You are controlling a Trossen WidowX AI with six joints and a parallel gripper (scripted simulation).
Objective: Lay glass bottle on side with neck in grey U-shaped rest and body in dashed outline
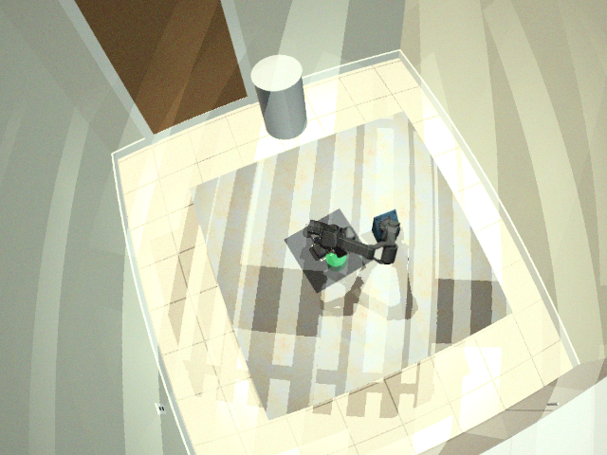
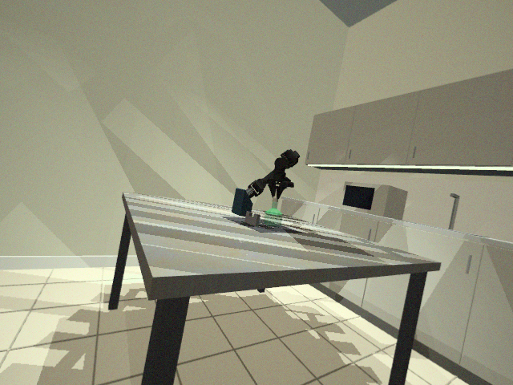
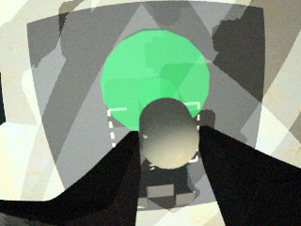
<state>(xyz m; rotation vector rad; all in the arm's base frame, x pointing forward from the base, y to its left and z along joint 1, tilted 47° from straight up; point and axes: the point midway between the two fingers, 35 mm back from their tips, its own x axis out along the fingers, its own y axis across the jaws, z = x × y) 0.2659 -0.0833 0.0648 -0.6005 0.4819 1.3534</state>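
Note:
The glass bottle [image 1: 336,260] [image 2: 273,217] [image 3: 155,56] has a wide green body and a pale, narrow neck. It stands upright; whether its base touches the mat cannot be told. My gripper [image 2: 274,196] [image 3: 168,136] is shut on the neck from above, with one black finger on each side. The grey U-shaped rest [image 2: 252,218] [image 3: 160,190] is beside the bottle, near the lower edge of the wrist view. The dashed outline [image 3: 118,109] lies between the rest and the green body in that view, partly hidden by the bottle and fingers.
A dark square mat [image 1: 299,242] [image 3: 235,122] lies under the bottle, outline and rest on the table [image 1: 284,362] [image 2: 248,281]. A dark blue block [image 1: 384,221] [image 2: 240,202] stands by the arm's base. A grey cylinder [image 1: 283,110] stands beyond the table.

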